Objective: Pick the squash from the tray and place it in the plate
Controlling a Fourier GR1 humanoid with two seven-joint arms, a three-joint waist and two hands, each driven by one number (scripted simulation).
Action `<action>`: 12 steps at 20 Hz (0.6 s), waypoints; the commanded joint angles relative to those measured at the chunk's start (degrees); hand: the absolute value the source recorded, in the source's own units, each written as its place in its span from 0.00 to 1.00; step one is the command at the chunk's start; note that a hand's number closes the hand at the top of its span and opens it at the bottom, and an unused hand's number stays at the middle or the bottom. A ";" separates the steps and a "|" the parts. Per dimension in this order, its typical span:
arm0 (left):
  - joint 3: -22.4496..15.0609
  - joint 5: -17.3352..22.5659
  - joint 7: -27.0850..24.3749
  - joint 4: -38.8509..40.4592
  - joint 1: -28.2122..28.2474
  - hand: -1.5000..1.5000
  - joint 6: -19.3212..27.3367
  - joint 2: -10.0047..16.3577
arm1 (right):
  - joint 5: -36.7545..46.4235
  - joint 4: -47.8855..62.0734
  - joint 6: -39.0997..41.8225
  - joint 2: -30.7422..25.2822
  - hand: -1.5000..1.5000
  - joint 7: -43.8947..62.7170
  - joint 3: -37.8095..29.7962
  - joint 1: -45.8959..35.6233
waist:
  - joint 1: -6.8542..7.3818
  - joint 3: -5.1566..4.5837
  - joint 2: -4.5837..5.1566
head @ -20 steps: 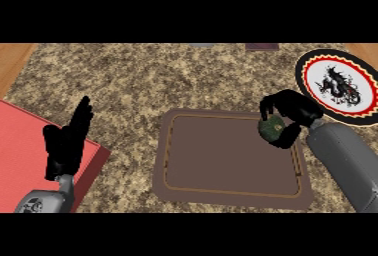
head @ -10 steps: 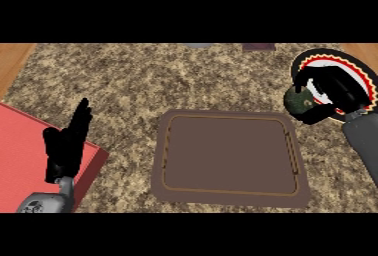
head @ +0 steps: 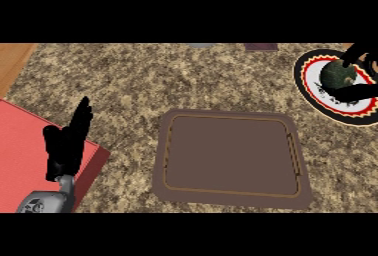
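Two hands are in the head view, one at each side. The right hand (head: 359, 52) is in the upper right corner and only its black fingers show. One finger comes down over the top of the squash (head: 338, 75) and another lies along its lower side, so the fingers are curled round the squash and keep it between them. The squash is dark green and round. It is over the white middle of the plate (head: 300, 75), inside the red and black rim; whether it touches the plate surface cannot be told. The plate lies on the table (head: 148, 85) at the right edge, and part of it is cut off by the border of the view.

The tray (head: 229, 160) is brown with rounded corners and a thin light line along its inner border. It lies flat in the middle of the table, below and left of the plate and apart from it.

The left hand (head: 66, 145) rests at the left side, above the edge of a red mat (head: 26, 160). Its fingers are straight, close together and point up, and they hold nothing. Its grey forearm (head: 44, 202) enters from the lower left corner. A wooden strip (head: 15, 55) shows in the upper left corner, beside the table.
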 commanded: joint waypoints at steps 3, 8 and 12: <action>-2.44 0.44 -1.42 2.57 4.88 0.50 -2.24 -2.41 | 0.01 10.85 0.35 -2.64 1.00 -1.04 -4.30 -4.54 | 1.61 -0.62 1.03; -2.02 -1.21 0.27 5.01 -0.83 0.50 -1.43 -3.03 | 3.50 22.92 -2.95 -1.99 1.00 -5.51 -4.38 -9.56 | 2.18 -0.56 1.44; -1.05 0.26 1.58 4.39 -0.81 0.50 -3.66 -1.93 | 5.25 28.61 -3.10 -3.08 1.00 -6.12 -4.37 -11.94 | 2.73 -0.54 1.62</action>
